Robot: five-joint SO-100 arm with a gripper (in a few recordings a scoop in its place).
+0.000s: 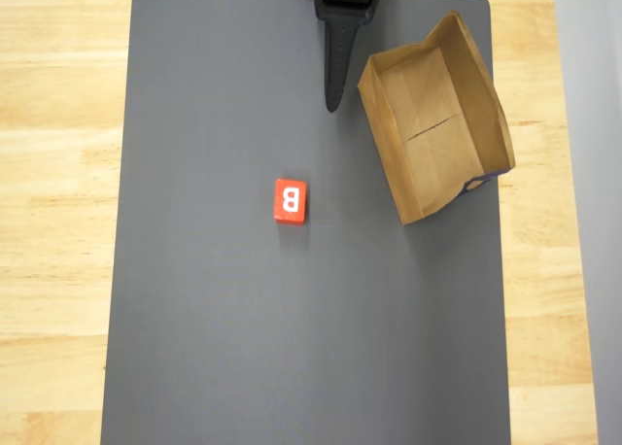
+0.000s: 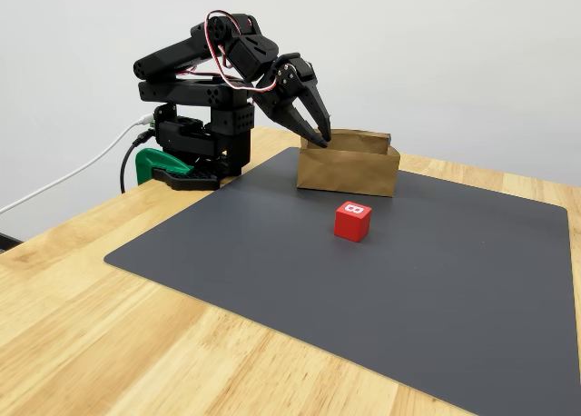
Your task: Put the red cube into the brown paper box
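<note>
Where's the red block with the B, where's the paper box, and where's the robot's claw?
red cube (image 1: 290, 200), overhead view, on its top face with the B.
brown paper box (image 1: 428, 115), overhead view, on its bare floor.
gripper (image 2: 319, 142), fixed view, between its fingertips.

A dark grey mat (image 1: 292, 319) is laid on a light wooden table (image 1: 53, 173). A green clamp (image 2: 156, 164) is fixed at the table edge, and a white cable (image 2: 64, 182), possibly a power lead, is trailed off the table.

Red cube (image 1: 290, 200) on mat, apart from brown paper box (image 1: 434, 117)
</note>
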